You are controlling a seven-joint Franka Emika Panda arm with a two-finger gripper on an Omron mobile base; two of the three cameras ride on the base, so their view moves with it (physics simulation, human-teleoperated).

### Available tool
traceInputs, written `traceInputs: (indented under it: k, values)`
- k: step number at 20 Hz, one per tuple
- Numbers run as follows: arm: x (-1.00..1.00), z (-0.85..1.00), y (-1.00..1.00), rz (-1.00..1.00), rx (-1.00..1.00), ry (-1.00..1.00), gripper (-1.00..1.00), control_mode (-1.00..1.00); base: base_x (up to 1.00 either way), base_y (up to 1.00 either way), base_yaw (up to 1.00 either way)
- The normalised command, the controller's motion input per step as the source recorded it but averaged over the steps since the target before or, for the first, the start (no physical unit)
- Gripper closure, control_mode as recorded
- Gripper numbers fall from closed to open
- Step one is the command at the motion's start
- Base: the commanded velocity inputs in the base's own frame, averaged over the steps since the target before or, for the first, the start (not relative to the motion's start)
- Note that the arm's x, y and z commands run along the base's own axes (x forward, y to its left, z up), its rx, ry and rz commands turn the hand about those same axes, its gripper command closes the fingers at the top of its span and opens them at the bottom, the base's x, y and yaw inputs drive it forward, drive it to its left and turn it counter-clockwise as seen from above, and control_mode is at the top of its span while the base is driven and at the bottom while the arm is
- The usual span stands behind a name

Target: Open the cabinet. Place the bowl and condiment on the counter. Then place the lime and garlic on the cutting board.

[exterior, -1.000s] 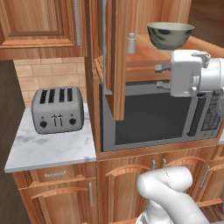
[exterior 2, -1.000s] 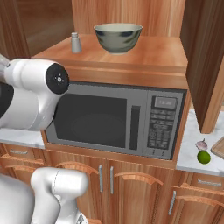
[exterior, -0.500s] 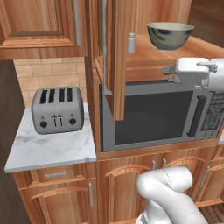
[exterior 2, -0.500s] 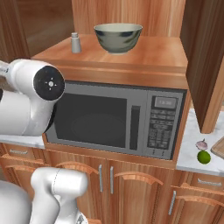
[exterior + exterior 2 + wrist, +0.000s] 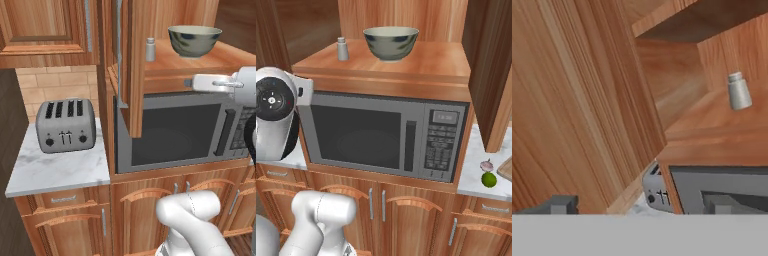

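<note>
we see the cabinet (image 5: 131, 65) door swung open at upper centre of the left base view, edge-on. the bowl (image 5: 194, 40) sits upper right on the shelf above the microwave (image 5: 387, 134), w/ the condiment (image 5: 150, 49) near it on its left. gripper (image 5: 639, 206) at the bottom of the hand view, jaws spread wide, holding nothing, door face at left. lime (image 5: 488, 179) & garlic (image 5: 486, 165) lie lower right in the right base view on the counter (image 5: 472, 176), touching or nearly so, cutting board (image 5: 506, 168) just beside. toaster (image 5: 66, 124) mid left.
</note>
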Motion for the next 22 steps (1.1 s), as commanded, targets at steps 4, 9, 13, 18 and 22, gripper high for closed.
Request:
traceInputs:
  k: [4,9,13,18,22]
  values:
    - [0.24,0.0,-0.16,-0.02,-0.09,-0.15,-1.0,-1.0,0.0,0.0,0.0]
    - [0.31,0.0,-0.14,-0.05,-0.1,-0.13,-1.0,-1.0,0.0,0.0,0.0]
    - [0.2,0.0,-0.15,-0.09,-0.11,-0.11,-1.0,-1.0,0.0,0.0,0.0]
    - [0.12,0.02,-0.11,-0.14,-0.08,-0.04,-1.0,-1.0,0.0,0.0,0.0]
    - [0.11,0.0,-0.03,-0.1,0.0,0.0,-1.0,-1.0,0.0,0.0,0.0]
